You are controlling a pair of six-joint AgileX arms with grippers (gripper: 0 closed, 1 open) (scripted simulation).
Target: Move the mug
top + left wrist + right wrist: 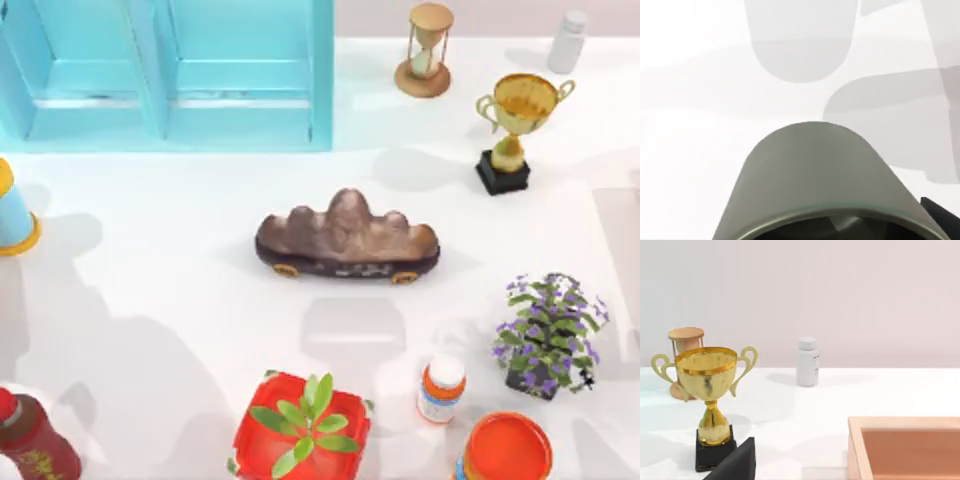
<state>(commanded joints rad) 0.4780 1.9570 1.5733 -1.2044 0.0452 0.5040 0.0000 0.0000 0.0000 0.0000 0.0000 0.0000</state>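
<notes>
The mug [810,170] is olive-grey and slightly tapered, very close in the left wrist view, its dark hollow turned toward the camera. It hangs above the white table, and a rounded shadow lies apart from it on the surface. My left gripper [835,232] is shut on it, with one dark finger [940,215] beside the rim. In the right wrist view, a dark fingertip [737,465] of my right gripper stands in front of the gold trophy [712,390].
A blue cabinet [170,70] stands back left. An hourglass [428,50], white bottle [567,42] and trophy [515,125] stand back right. A brown rock ornament [345,240] lies mid-table. Potted plants [303,430] [548,335], an orange-lidded container [505,450] and a pill bottle [441,388] line the front.
</notes>
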